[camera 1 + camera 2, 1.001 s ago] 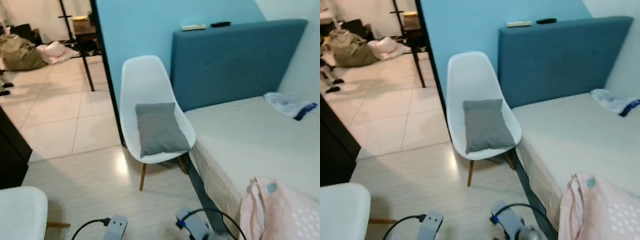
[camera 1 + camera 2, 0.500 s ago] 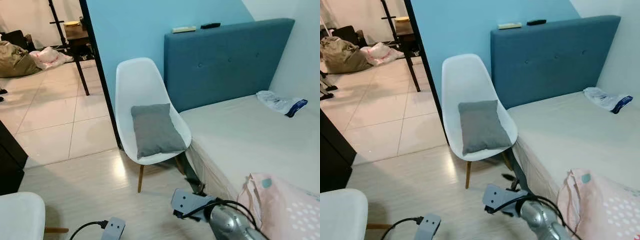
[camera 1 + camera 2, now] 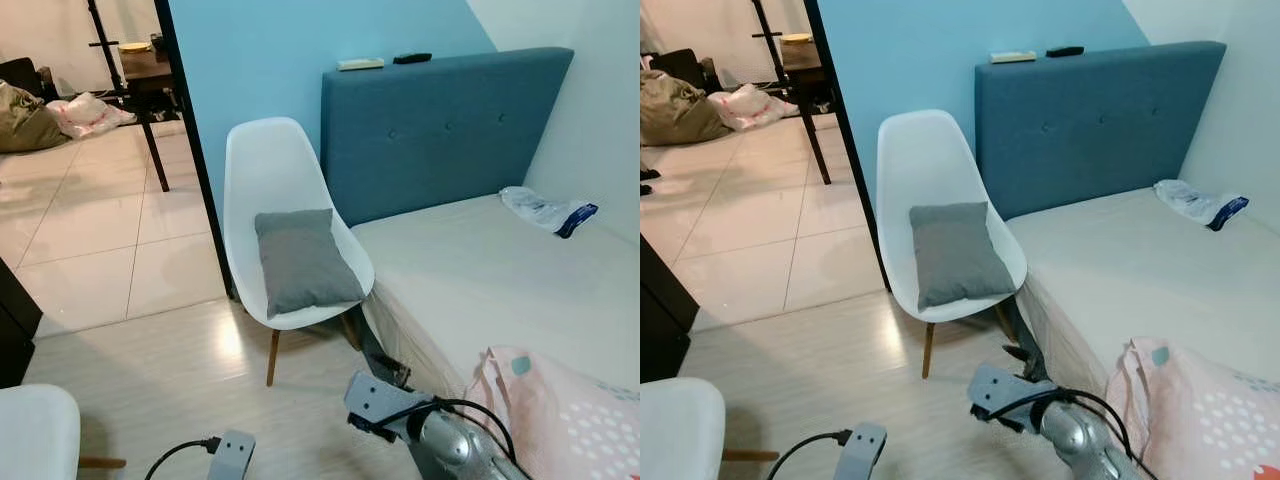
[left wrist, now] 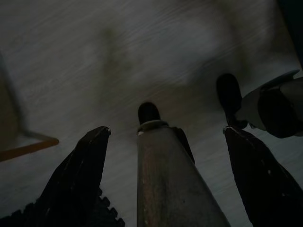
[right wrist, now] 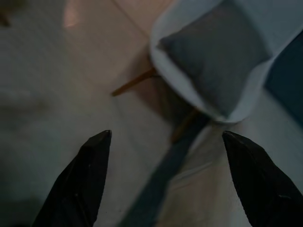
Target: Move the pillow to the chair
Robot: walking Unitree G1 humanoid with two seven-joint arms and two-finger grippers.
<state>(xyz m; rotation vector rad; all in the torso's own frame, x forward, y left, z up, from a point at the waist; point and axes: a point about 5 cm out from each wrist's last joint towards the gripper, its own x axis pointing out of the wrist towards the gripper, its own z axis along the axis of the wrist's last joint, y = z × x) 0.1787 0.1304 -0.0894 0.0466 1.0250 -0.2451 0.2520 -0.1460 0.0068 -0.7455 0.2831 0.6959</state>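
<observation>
Soft grey square fabric pillow (image 3: 303,261) lying on moulded white plastic chair (image 3: 272,170), wooden legs.
Right gripper (image 5: 165,184) raised, jaws apart; left gripper (image 4: 165,184) idling, jaws apart.

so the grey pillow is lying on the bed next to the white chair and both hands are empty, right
Not quite. The grey pillow is lying on the seat of the white chair, not on the bed; the left eye view shows it. The chair does stand next to the bed, and both hands are empty.
</observation>
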